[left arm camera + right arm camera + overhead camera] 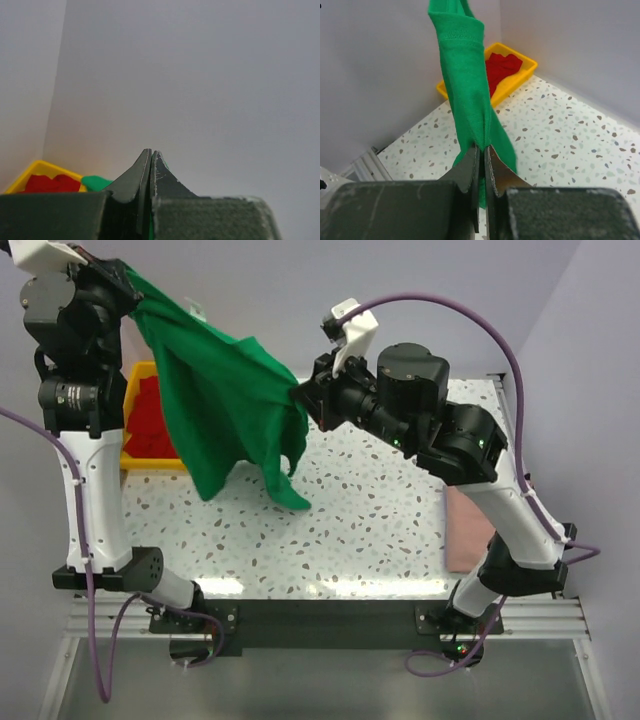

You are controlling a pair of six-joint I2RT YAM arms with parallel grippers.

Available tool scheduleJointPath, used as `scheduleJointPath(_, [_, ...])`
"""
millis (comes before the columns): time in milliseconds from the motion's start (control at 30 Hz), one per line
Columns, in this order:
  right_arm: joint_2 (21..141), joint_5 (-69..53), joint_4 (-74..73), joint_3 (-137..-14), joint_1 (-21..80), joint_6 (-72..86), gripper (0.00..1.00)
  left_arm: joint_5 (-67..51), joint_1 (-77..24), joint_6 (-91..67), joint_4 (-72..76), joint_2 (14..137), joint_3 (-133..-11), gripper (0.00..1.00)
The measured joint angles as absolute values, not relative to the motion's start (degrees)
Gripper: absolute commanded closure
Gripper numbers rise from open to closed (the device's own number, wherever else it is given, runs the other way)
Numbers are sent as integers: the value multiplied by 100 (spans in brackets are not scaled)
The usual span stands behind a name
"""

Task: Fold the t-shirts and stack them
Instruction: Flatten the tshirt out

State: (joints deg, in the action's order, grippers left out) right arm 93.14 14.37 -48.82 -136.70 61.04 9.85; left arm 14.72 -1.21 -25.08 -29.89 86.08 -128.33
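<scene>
The green t-shirt [225, 400] hangs in the air, pinched at two points along one edge. The left gripper [122, 288] is fully closed on one end; its wrist view shows a sliver of green at the pressed fingers and a patch of green to their left, by the yellow tray. The right gripper [482, 147] is likewise closed, on a bunched fold of the same cloth that rises straight ahead of its fingertips. The held edge forms the long axis: it runs from the right gripper up and across to the left gripper, which is the higher of the two. The rest of the shirt sags below this line, nearer the right gripper, its lowest tip just above the speckled table [380, 530]. Neither arm is nearer, since both grip the shirt. The likely next move, spreading it flat, depends on lowering this edge onto the bare table beneath the right gripper. Below the left gripper lies the yellow tray [140, 375] of red t-shirts [150, 425]; a pink t-shirt [465, 530] lies under the right arm.
</scene>
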Motion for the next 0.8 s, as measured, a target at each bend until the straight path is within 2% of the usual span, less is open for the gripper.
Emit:
scheduleJointPath(167, [9295,2158,-4525,-13548,5983,620,100,974,-99,-2816,-2414,9303,-13249,100])
scheduleJointPath(233, [9227,2281,-4357,-13279,5599,569,100,589,-102,-3041,-2091,9793,-13373,100])
scheduleJointPath(400, [8984,2169,-3854,-11395,3793,867,100,-338,-395,-3385,-1562,11375,-13482,100])
scheduleJointPath(533, [9120,2121,-3699,-9734,2904,1236,100,-829,-1028,-3395,-1387,12919,-13524,100])
scheduleJointPath(567, [9212,2060,-3728,-9345,2696,1339,100,-945,-1177,-3395,-1393,13262,-13509,85])
scheduleJointPath(633, [9463,1922,-3701,-8785,2346,1538,100,-1140,-1441,-3424,-1420,13856,-13408,66])
scheduleJointPath(667, [9655,1804,-3706,-8521,2134,1643,100,-1216,-1533,-3470,-1433,14018,-13251,53])
scheduleJointPath(700, [9837,1699,-3708,-8344,1949,1737,100,-1306,-1608,-3505,-1468,14118,-13030,48])
scheduleJointPath(767, [10130,1535,-3701,-8117,1649,1885,83,-1398,-1678,-3592,-1446,14094,-12460,38])
scheduleJointPath(800, [10230,1481,-3699,-8020,1511,1968,76,-1409,-1680,-3621,-1376,13959,-12077,36])
